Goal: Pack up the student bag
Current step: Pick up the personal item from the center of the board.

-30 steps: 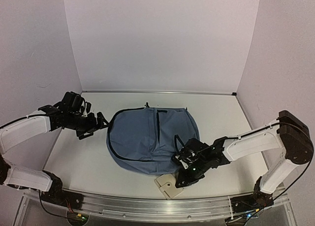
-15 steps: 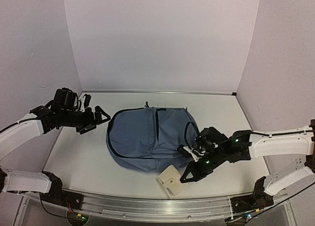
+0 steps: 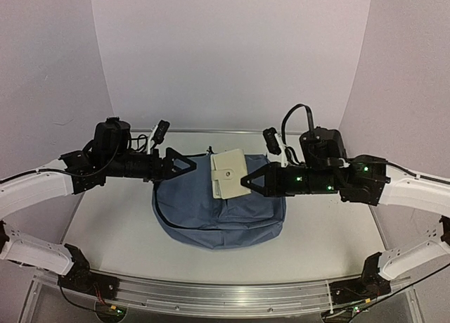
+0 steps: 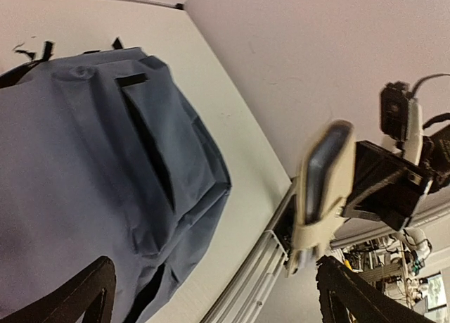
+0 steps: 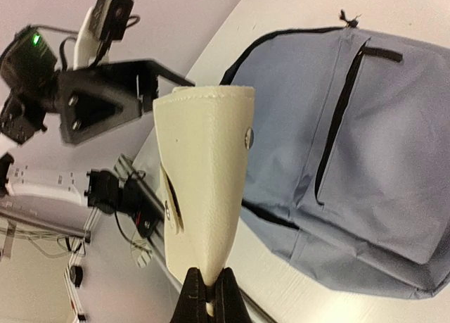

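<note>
The slate-blue student bag (image 3: 211, 210) lies flat in the middle of the table, front pockets up, and also shows in the left wrist view (image 4: 84, 175) and the right wrist view (image 5: 365, 147). My right gripper (image 3: 246, 181) is shut on the edge of a cream snap wallet (image 3: 228, 173) and holds it in the air above the bag's top; the pinch is plain in the right wrist view (image 5: 209, 295), with the wallet (image 5: 207, 175) standing upright. My left gripper (image 3: 186, 163) is open and empty, just left of the wallet (image 4: 320, 189), not touching it.
White walls close in the table at the back and both sides. An aluminium rail (image 3: 225, 295) runs along the near edge. Bare tabletop (image 3: 112, 224) lies left and right of the bag.
My right gripper has lifted the wallet from the table near the front edge up over the bag. My left gripper has risen and moved right toward the wallet.
</note>
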